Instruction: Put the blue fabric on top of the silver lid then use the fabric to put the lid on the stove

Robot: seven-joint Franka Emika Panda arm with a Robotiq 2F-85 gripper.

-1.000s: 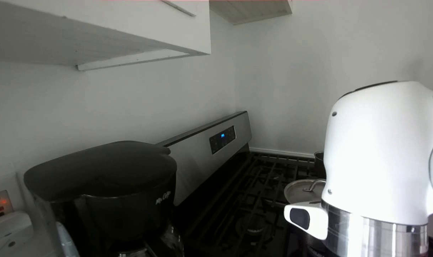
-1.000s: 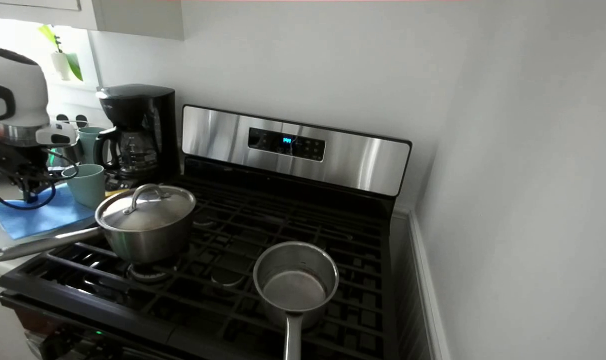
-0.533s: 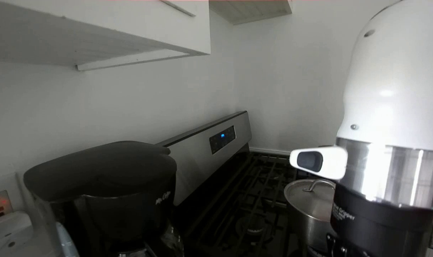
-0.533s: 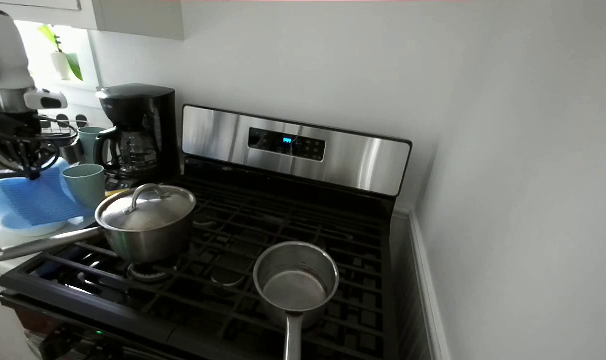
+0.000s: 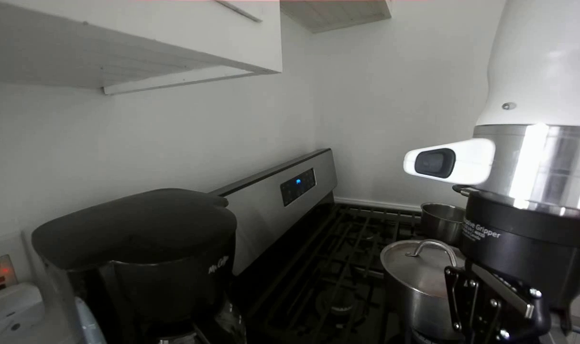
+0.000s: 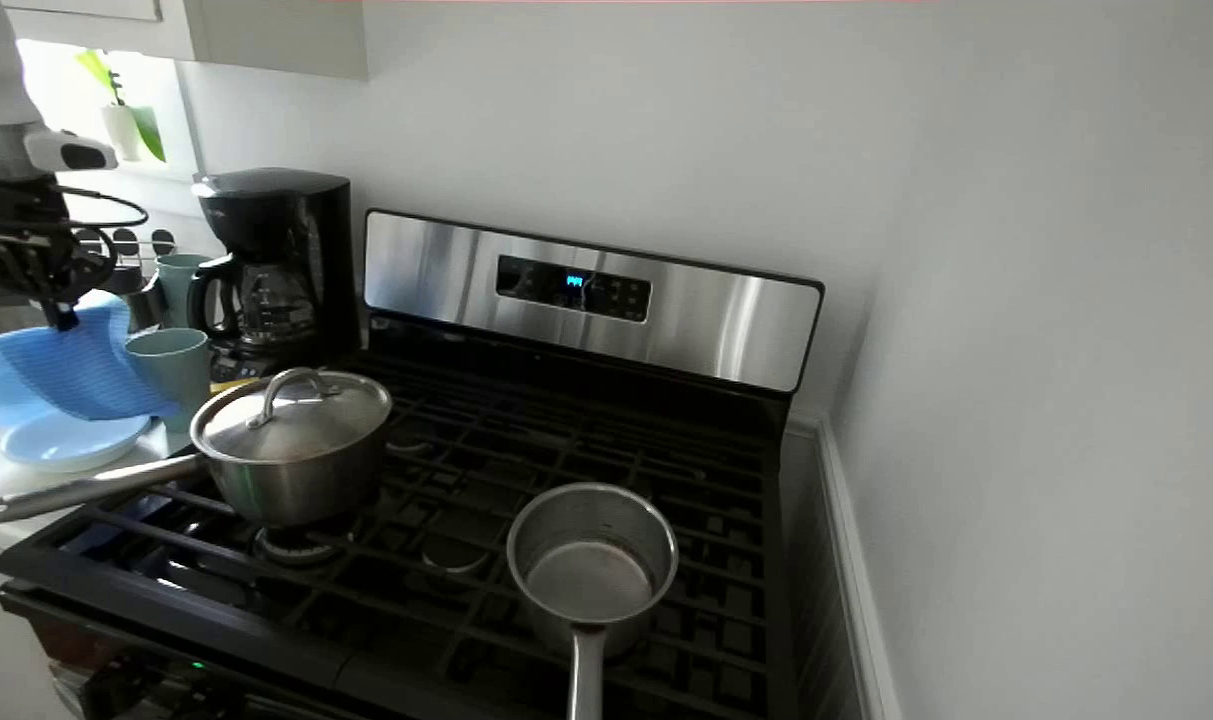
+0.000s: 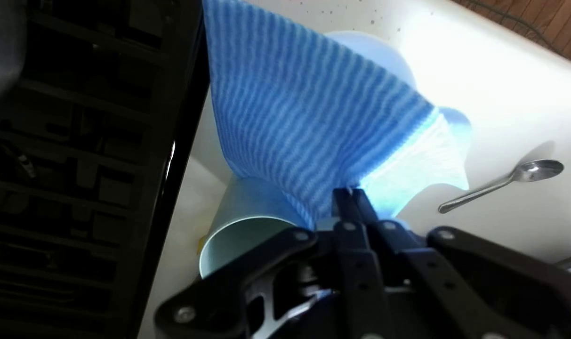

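- Blue fabric (image 7: 309, 108) is up in the air over the counter (image 7: 511, 117), right next to the stove (image 6: 196, 610), draping down in loose folds.
- Gripper (image 7: 352, 194) has its fingers pinched together on the fabric, easy to see in the wrist view.
- Under the hanging part, in an exterior view, there's a shallow dish (image 6: 71, 448), partly covered by the fabric from that angle.
- Pale green cup (image 6: 171, 365) stands just beside it all; the fabric overlaps it on camera, can't tell if they actually touch.
- Silver lid (image 6: 311, 430) sits on the steel pot (image 6: 301, 490), arched handle up, on the stove and apart from the fabric.
- Open saucepan (image 6: 593, 575) is on the stove too, well apart from the fabric.
- Spoon (image 7: 537, 172) lies on the counter.
- Black coffee maker (image 6: 276, 250) shows beside the stove in both exterior views.
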